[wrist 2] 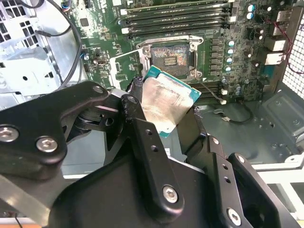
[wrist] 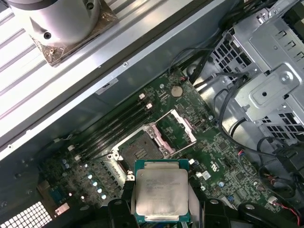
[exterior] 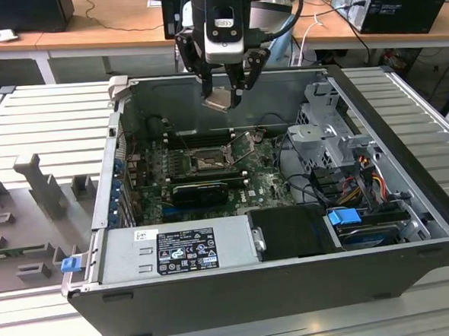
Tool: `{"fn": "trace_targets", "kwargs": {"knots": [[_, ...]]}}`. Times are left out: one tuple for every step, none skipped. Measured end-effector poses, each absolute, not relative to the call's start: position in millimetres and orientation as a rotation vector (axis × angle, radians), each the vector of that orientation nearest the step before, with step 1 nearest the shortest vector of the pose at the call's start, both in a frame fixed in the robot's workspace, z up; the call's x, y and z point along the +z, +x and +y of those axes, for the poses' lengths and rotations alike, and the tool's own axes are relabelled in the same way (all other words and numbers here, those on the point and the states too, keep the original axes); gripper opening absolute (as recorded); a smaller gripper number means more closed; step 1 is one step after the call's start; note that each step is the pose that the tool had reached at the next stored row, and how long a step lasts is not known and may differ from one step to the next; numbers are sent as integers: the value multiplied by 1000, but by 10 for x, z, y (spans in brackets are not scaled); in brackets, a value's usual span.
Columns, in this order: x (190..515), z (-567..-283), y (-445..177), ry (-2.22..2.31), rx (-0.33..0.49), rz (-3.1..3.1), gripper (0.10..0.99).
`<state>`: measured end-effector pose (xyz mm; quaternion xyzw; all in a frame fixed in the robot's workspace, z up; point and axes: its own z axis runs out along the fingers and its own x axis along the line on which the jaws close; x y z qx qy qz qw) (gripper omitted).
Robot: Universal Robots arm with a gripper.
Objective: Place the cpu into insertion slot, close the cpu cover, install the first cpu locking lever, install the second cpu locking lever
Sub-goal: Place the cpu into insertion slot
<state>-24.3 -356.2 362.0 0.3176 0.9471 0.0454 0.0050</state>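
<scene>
My gripper (exterior: 222, 99) hangs above the open computer case, shut on the cpu (exterior: 219, 101), a pale silver square chip with a green edge. Both wrist views show the chip clamped by its sides between the black fingers (wrist 2: 138, 111): cpu (wrist 2: 164, 102), cpu (wrist: 161, 187). Below it on the green board, apart from it, lies the insertion slot (exterior: 205, 163), its dark centre bare (wrist 2: 171, 56) (wrist: 137, 149). The cpu cover (wrist: 176, 129), a silver frame with a window, is swung open beside the slot (wrist 2: 124, 66).
Black memory slots (exterior: 196, 139) run behind the slot and a long black card (exterior: 199, 191) lies in front of it. A grey power supply (exterior: 180, 251) fills the near side. A metal drive cage (exterior: 333, 142) with cables stands at the exterior view's right.
</scene>
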Motion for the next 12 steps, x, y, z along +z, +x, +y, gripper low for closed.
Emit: {"fn": "trace_targets", "kwargs": {"knots": [[3620, -3562, -243, 1006, 142, 2962, 533], [3619, -3562, -243, 1022, 142, 2956, 533], [3619, -3562, -243, 1034, 142, 2951, 533], [3618, -3562, -243, 1041, 142, 2948, 533], [3618, -3562, -243, 1049, 142, 2945, 533], [3618, -3562, -243, 1058, 142, 2942, 533], [3617, -3562, -243, 1074, 141, 2936, 533], [3617, -3562, -243, 1084, 141, 2932, 533], [3616, -3562, -243, 1103, 141, 2924, 533], [3616, -3562, -244, 1122, 141, 2916, 533], [3615, -3562, -243, 1152, 141, 2903, 533], [3613, -3562, -244, 1175, 141, 2893, 533]]}}
